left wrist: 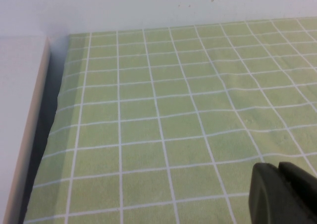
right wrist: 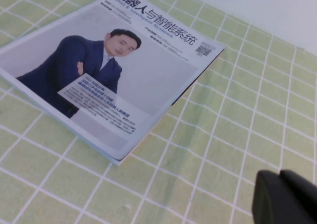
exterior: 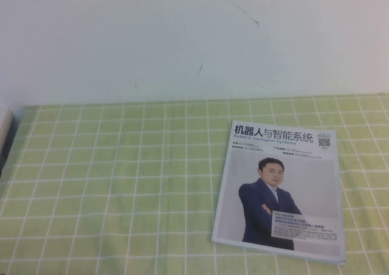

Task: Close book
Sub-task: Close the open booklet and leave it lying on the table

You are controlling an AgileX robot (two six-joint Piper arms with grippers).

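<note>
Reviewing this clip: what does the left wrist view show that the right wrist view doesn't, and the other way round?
Only the left wrist view: a pale board along the edge of the green checked cloth, with the left gripper over bare cloth and no book in sight. Only the right wrist view: the book, lying closed with its cover up, and the right gripper over the cloth beside it, not touching it. Both: that cloth and the white wall behind it.

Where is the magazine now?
The closed magazine with a suited man on its cover lies flat on the green checked tablecloth, right side of the high view. The left gripper hangs over bare cloth, the right gripper near the magazine.
</note>
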